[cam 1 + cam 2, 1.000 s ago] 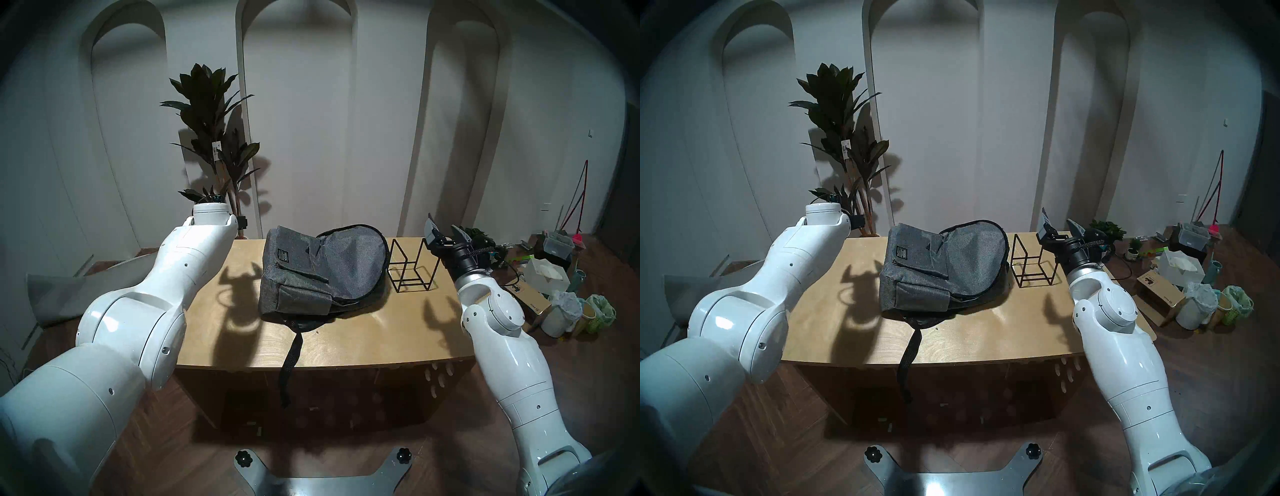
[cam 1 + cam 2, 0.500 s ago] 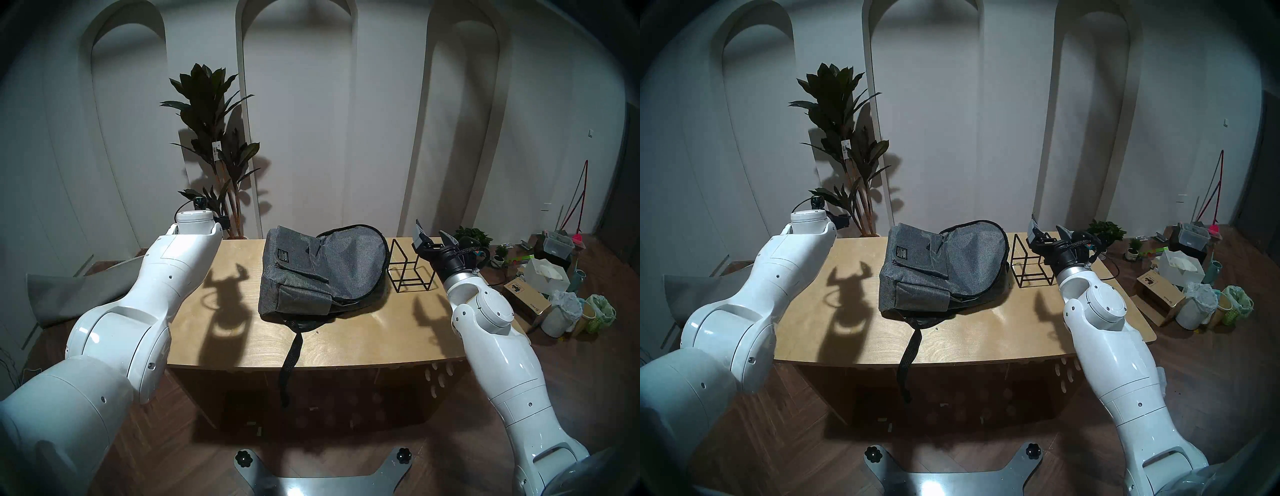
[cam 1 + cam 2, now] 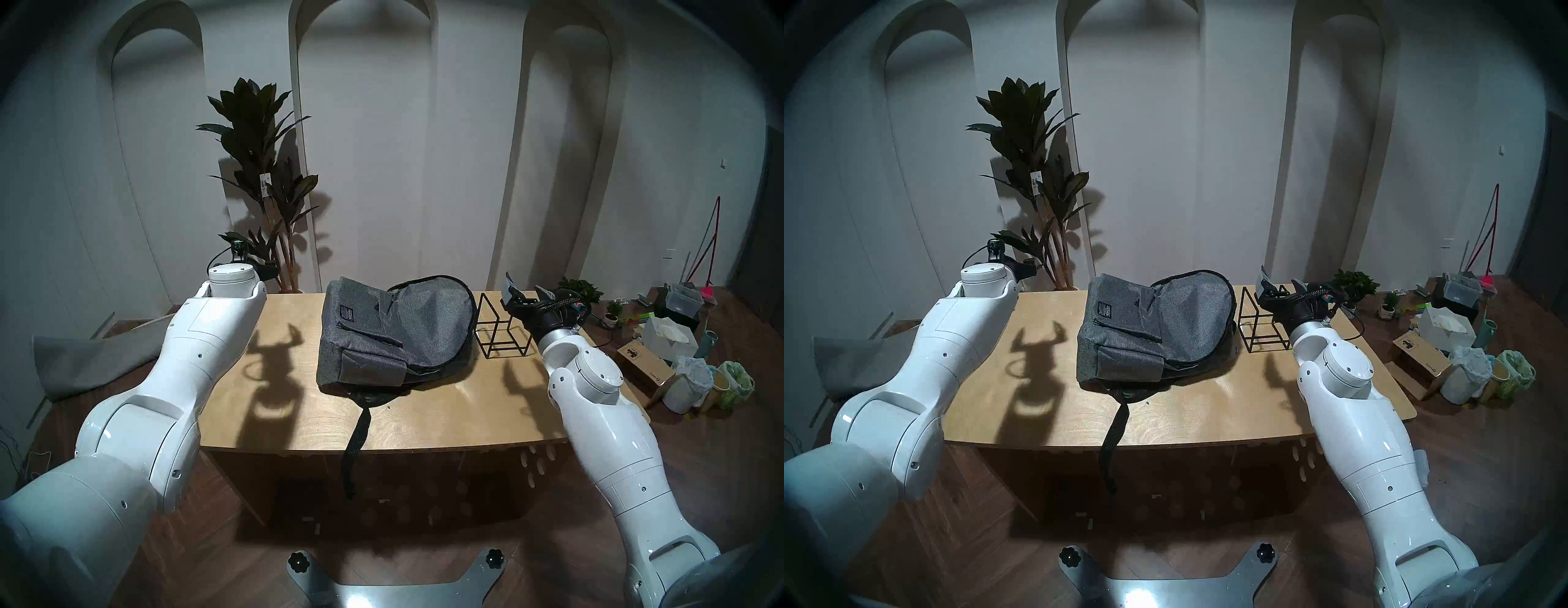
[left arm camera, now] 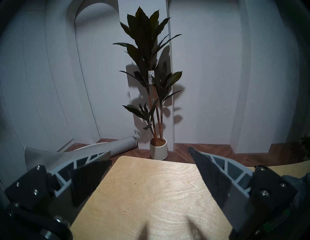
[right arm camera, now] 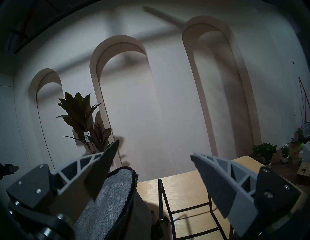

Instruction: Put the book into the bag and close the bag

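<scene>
The bag is a dark grey backpack. It lies on the wooden table with its flap down, and one black strap hangs over the front edge. The book is out of view. My left gripper hangs open and empty above the table's far left corner, well left of the bag; a sliver of the bag shows at that view's right edge. My right gripper is open and empty above the table's right side, just right of the bag.
A black wire-frame stand sits on the table between the bag and my right gripper, seen below the fingers as stand. A tall potted plant stands behind the table's left corner. Boxes and bins crowd the floor at right.
My left arm has drawn back to the left, away from the bag. My right gripper has shifted left and slightly down, over the stand. Both stayed open.
</scene>
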